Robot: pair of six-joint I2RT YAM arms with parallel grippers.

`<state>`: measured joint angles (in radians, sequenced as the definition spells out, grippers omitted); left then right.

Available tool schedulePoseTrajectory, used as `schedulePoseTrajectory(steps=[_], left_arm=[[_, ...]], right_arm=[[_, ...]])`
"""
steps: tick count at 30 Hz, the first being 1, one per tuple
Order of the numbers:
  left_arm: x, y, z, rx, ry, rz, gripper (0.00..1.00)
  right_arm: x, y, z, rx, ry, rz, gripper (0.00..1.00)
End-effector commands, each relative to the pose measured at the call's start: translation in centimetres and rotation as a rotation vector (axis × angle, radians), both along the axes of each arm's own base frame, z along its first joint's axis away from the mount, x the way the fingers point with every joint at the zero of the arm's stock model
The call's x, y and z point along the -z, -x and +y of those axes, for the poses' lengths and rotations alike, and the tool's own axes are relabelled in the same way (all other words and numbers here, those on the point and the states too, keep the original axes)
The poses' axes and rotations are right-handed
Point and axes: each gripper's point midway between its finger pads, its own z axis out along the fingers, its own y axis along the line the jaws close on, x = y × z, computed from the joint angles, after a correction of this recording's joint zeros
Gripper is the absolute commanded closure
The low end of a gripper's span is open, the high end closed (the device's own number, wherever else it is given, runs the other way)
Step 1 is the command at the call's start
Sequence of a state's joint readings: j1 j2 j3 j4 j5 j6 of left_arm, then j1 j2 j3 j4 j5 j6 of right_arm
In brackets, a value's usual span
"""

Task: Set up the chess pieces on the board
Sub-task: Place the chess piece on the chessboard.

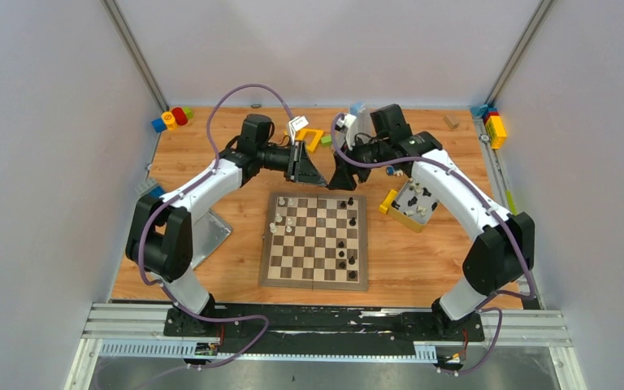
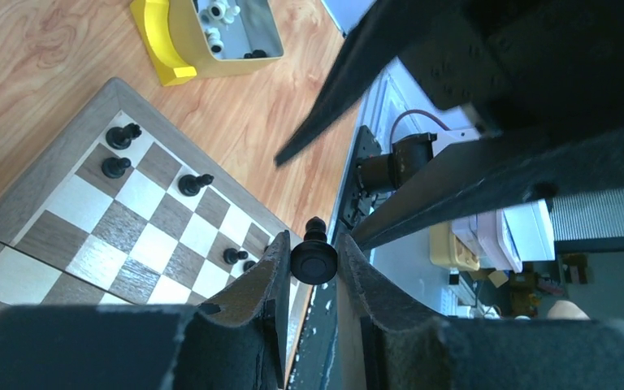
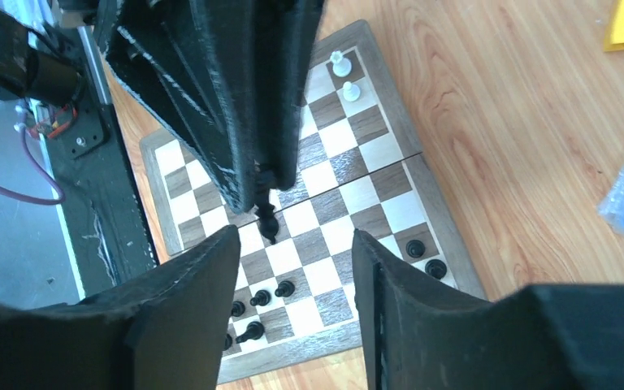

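Wooden table: the board was noted lying flat at its middle, just ahead of the arm bases. It was only partly set. A few white pieces were seen on its left files and a few black pieces on its right files. Many squares were bare.

Yellow-sided tin: recorded just beside the board's far right corner, with more pieces lying loose inside.

Both arms were found raised and meeting above the board's far edge, fingertips close together.

Left gripper: closed on a single black piece. The piece was pinched between the pads at its round base and held clear of the board, in the air.

Right gripper: jaws were seen standing well apart with nothing between them. The held piece was noted just beyond their tips, and no contact could be made out.

Handling, as judged: the piece is taken to be very light, rigid and smoothly turned, so it is not fragile, but it is apt to slip or pivot between flat pads. A pinch low on the body gives the widest bearing. For setting down, however, the base would be better left free and the stem gripped. How the piece is tilted relative to the board could not be told. Neighbouring pieces are thought to be easily toppled by a wide finger.
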<state>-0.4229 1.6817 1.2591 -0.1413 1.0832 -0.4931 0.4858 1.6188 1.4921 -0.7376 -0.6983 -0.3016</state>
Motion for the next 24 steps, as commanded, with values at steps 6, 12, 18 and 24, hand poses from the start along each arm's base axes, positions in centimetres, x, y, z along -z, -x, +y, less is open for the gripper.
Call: schedulePoseTrajectory(steps=[6,12,18,24], left_arm=[[-6.1,0.7,0.4,-0.026,0.141,-0.186,1.0],[-9.0,0.0,0.0,-0.088,0.234,-0.178,1.0],[-10.0,-0.4,-0.5,-0.106,0.335,-0.119,1.0],[-10.3,-0.3,-0.6,-0.101,0.369,-0.126,1.0]], right_arm=[[-9.9,-0.3,-1.5,0.068,-0.295,-0.026,0.38],[-11.2,0.5,-1.5,0.03,-0.401,0.095,0.4],[-11.3,0.5,-2.0,0.0,-0.465,0.185,0.49],[-9.9,0.4,-2.0,0.002,-0.489,0.254,0.49]])
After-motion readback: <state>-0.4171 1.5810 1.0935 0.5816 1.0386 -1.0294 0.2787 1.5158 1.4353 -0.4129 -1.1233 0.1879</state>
